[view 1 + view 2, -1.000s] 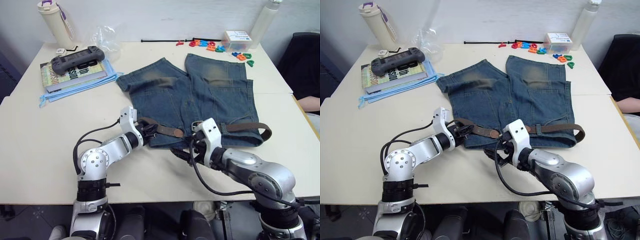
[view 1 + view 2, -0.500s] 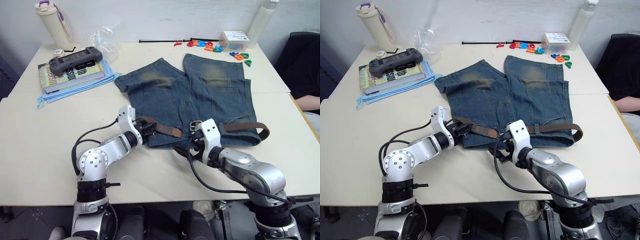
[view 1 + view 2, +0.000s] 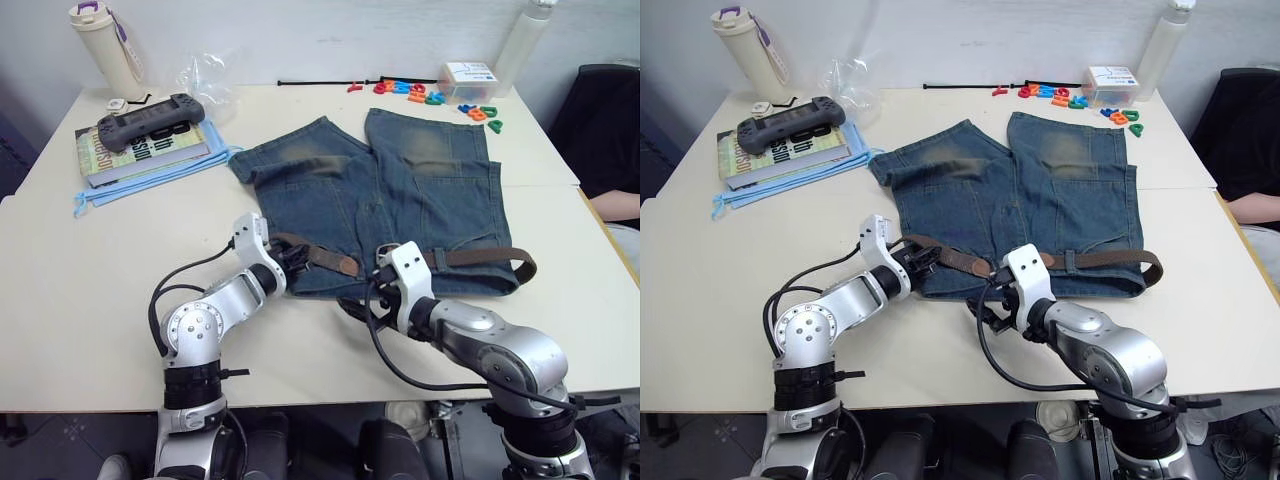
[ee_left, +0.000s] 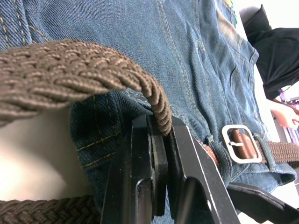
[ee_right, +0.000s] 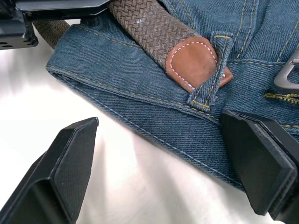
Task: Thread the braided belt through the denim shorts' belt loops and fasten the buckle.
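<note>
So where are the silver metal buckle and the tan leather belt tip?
silver metal buckle (image 4: 238, 144), left wrist view, on its frame.
tan leather belt tip (image 5: 191, 63), right wrist view, middle of the rounded leather end.

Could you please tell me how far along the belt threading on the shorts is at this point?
Done: the braided belt already runs along the waistband of the denim shorts on the robot's right. In hand: the left claw is shut on the belt, and the tan tip is just entering a belt loop while the right claw waits open. Left: reaching and fastening the buckle.
</note>
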